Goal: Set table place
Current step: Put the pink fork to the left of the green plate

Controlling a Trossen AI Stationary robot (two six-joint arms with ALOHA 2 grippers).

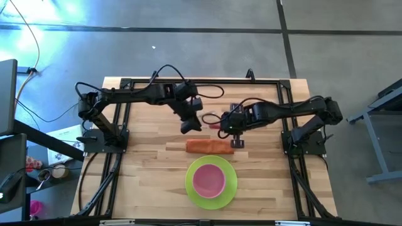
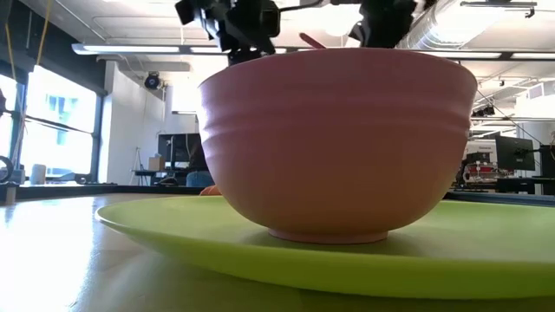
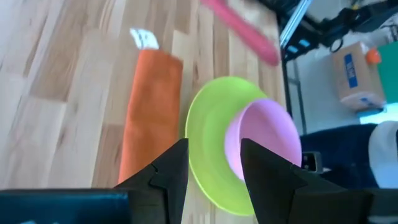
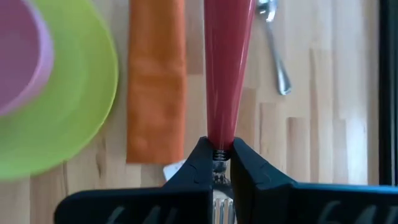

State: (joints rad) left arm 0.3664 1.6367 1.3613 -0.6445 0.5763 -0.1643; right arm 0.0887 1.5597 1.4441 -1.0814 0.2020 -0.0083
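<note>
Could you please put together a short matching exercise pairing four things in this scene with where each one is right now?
Things:
1. bowl
2. fork
3. napkin
4. spoon

Places:
A. lying bare on the table
B. held in the right gripper
C. sitting on the plate
D. flat on the wood between plate and grippers

Pairs: 1-C, 2-B, 3-D, 4-A
</note>
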